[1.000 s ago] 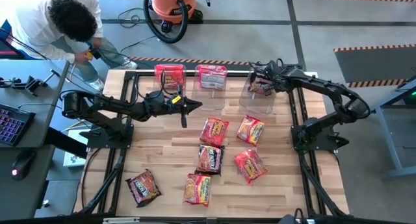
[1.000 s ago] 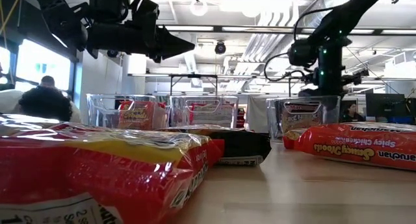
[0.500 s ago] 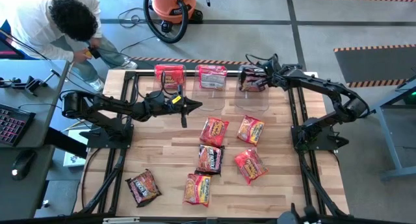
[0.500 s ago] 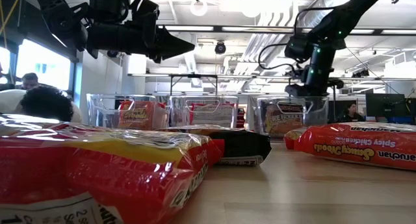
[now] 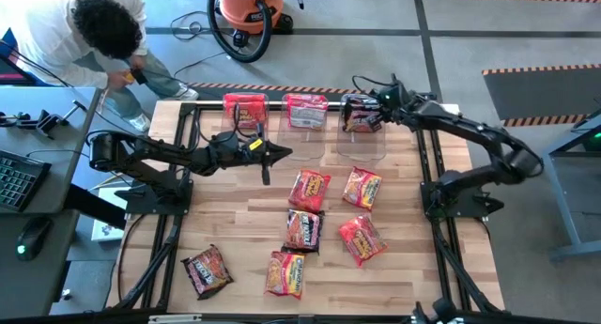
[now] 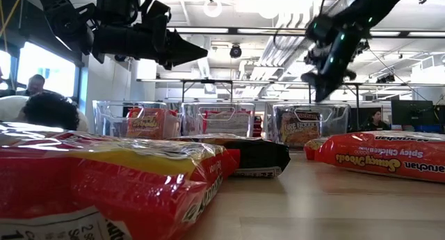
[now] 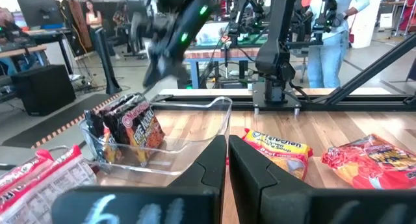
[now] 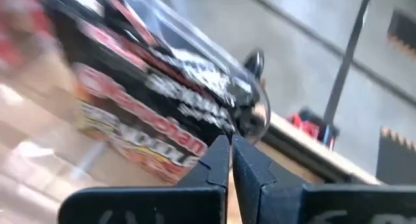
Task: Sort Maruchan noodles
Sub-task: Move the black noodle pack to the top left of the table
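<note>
Flat crinkly noodle packets (image 5: 308,189), orange-red and red-and-white, lie loose on the table, with one dark one (image 5: 207,270) toward the near left corner. Three clear bins (image 5: 303,127) stand in a row at the far edge, each holding packets; the dark packet (image 5: 362,115) in the rightmost bin sits just below the right gripper (image 5: 361,91), whose fingers are pressed together on nothing. The left gripper (image 5: 286,154), also pressed shut and empty, hovers near the middle bin. The table (image 5: 235,225) is pale wood planks; beyond it are a grey floor, an orange vacuum (image 5: 246,14) and a person (image 5: 89,38).
</note>
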